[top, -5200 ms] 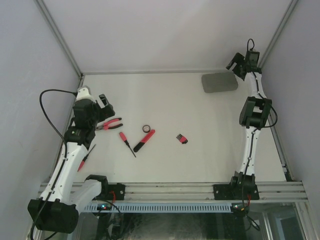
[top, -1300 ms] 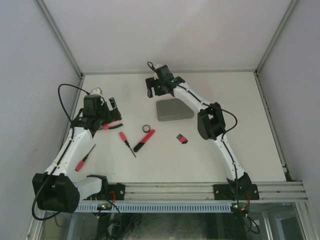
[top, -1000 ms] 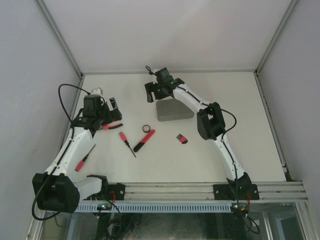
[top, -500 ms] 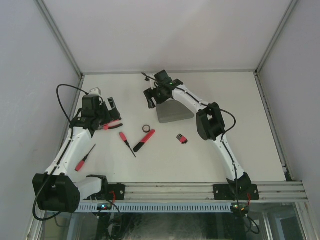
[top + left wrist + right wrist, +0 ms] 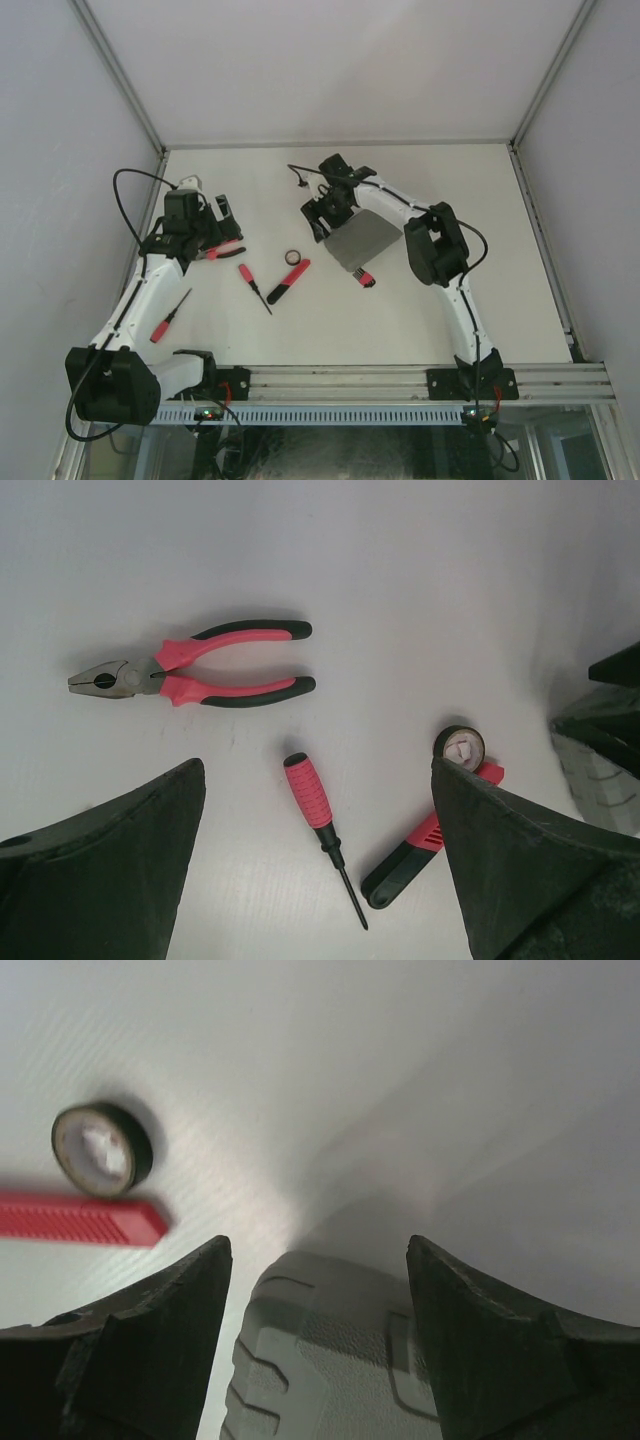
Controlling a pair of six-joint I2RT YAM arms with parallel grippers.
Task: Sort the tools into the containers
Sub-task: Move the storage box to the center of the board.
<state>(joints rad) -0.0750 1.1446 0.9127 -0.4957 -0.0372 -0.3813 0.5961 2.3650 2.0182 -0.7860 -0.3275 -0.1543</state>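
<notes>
— Which step is being worked on?

— The grey tool case (image 5: 358,242) is being positioned, by all appearances; no tool is being sorted yet. The case is sitting near the middle of the desk (image 5: 430,320), turned at an angle and seemingly shut. The red-black hex key set (image 5: 365,279) is lying just at its near corner. One end of the case is being gripped by the right jaws, which are pressing against its sides in the right wrist view. Whether the case is lying flat or being lifted at that end cannot be told.

— And the left side?

— The left jaws are being held wide apart, with nothing between them, above the red-handled pliers (image 5: 190,675). The short red-handled screwdriver (image 5: 318,825), the small black ring (image 5: 462,748) and the longer red-black tool (image 5: 420,855) are lying loose nearby. A thin red-handled screwdriver (image 5: 168,318) is lying well apart, towards the desk's left edge.

— What is being called for next?

— The case is needing to be set down and its lid swung open, since no recess is being exposed. Only then can the pliers be gripped and carried across. Care is being called for so that the hex key set is not shoved by the case's corner
</notes>
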